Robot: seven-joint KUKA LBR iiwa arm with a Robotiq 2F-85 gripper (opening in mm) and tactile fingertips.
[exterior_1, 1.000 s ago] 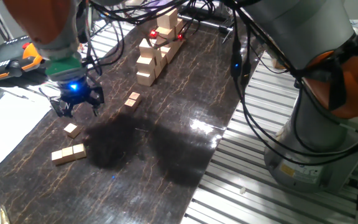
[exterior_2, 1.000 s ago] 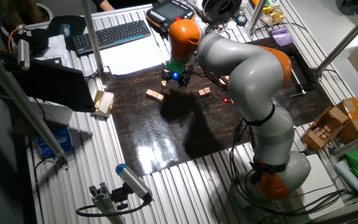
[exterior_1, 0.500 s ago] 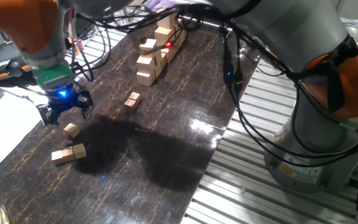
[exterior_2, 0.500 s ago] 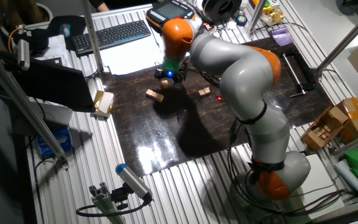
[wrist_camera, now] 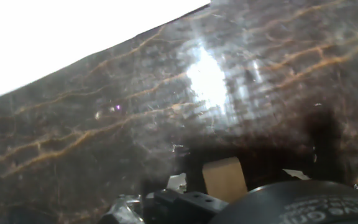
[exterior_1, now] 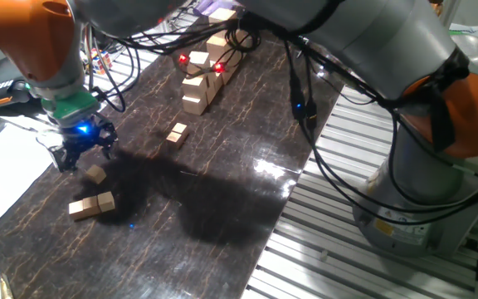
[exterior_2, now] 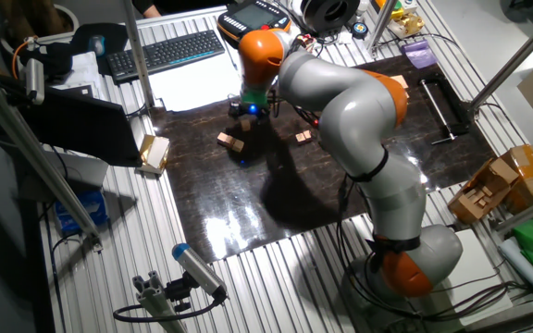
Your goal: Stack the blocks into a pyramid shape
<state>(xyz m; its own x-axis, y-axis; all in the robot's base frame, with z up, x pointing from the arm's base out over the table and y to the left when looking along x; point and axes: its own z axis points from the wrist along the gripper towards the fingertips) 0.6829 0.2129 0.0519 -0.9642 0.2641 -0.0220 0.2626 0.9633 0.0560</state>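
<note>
Hovering tool (exterior_1: 80,148) shows its fingers open; grip empty; loose block (exterior_1: 95,174) just below.

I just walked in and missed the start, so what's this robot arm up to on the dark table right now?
The arm has its claw low over the dark table, just above a loose single block, and holds nothing that I can see. Beside it, a row of three blocks lies side by side, and a pair of small blocks sits farther along. A tall stack of larger blocks stands at the far end. No pyramid is built yet.
</note>
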